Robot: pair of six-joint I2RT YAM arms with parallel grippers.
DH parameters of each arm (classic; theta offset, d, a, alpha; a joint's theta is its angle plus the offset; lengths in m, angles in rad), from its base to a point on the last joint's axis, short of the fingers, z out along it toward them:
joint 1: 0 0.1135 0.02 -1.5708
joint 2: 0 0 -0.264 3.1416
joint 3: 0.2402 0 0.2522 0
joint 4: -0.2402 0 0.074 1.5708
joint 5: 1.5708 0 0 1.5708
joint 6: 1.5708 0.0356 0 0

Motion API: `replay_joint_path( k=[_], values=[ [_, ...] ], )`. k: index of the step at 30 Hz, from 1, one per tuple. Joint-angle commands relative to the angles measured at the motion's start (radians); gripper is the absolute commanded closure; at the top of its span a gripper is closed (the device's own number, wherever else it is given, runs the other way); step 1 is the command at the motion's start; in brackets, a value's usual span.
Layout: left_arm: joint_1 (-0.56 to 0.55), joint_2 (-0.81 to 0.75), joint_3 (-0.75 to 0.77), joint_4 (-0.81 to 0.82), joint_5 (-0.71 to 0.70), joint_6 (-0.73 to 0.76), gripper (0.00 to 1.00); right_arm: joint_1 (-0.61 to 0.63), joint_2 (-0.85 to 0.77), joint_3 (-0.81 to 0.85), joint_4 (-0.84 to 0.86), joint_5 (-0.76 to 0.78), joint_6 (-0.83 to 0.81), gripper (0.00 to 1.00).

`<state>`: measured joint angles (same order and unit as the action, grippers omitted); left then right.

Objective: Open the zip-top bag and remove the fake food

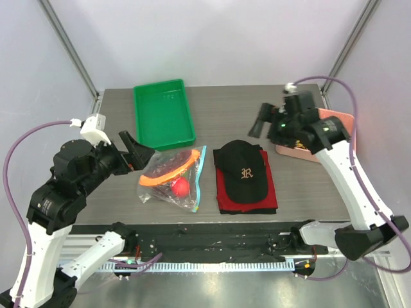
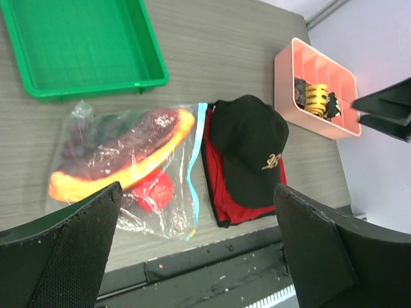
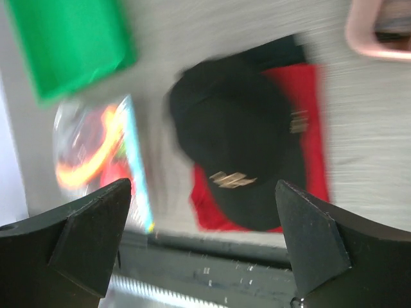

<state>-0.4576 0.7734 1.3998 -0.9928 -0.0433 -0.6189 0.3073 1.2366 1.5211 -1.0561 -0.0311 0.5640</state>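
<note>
zip-top bag [image 1: 172, 179] lies flat on the grey wood-grain table [image 1: 231, 109], in front of the green tray [image 1: 164, 115] and just left of the black cap [image 1: 243, 170]. we see its light blue zip strip [image 2: 196, 160] along the edge facing the cap. inside the clear, crinkly plastic sits the fake food [image 2: 131, 168]: a curved, orange-rimmed red melon slice [image 2: 122, 151], a round red apple [image 2: 153, 190] beside it, and a dark grape bunch [image 2: 80, 138] dimmed by the film. the cap, with gold lettering, rests on a folded red cloth [image 1: 271, 192]. a pink divided box [image 2: 286, 77] at the far right holds a yellow ribbed piece and some dark items. the left gripper [image 1: 138, 153] hovers just left of the bag, apart from it, jaws spread wide and holding nothing. the right gripper [image 1: 262, 123] hangs beyond the cap, near the pink box, jaws likewise wide apart and bare.
</note>
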Motion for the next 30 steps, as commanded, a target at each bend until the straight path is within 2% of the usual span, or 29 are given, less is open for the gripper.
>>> replay_joint_path(
  k=[1,5,7,8,12,14,18,25,30],
  values=[
    [0.004,-0.028,-0.051,-0.032,0.091,-0.038,0.0,0.31,0.023,0.053,0.127,0.016,0.033,0.0],
    [0.004,-0.02,-0.113,-0.012,0.181,-0.077,0.01,0.498,0.101,-0.03,0.246,-0.027,0.097,0.0],
    [0.004,-0.01,-0.14,0.0,0.261,-0.094,0.04,0.568,0.144,-0.05,0.283,0.02,0.105,0.01],
    [0.004,0.004,-0.15,0.02,0.295,-0.097,0.09,0.608,0.158,-0.08,0.3,0.014,0.115,0.0],
    [0.004,0.024,-0.22,0.081,0.425,-0.108,0.2,0.671,0.202,-0.145,0.373,-0.036,0.148,0.0],
    [0.002,0.014,-0.269,0.103,0.463,-0.113,0.24,0.691,0.245,-0.179,0.393,-0.046,0.128,0.0],
    [0.002,-0.061,-0.343,0.143,0.447,-0.097,0.25,0.704,0.325,-0.259,0.507,-0.056,0.145,0.0],
    [0.002,-0.179,-0.446,0.147,0.451,-0.001,0.3,0.702,0.455,-0.257,0.547,0.067,0.215,0.0],
    [0.002,-0.226,-0.502,0.232,0.519,-0.005,0.28,0.701,0.527,-0.256,0.631,0.045,0.224,0.01]
  ],
)
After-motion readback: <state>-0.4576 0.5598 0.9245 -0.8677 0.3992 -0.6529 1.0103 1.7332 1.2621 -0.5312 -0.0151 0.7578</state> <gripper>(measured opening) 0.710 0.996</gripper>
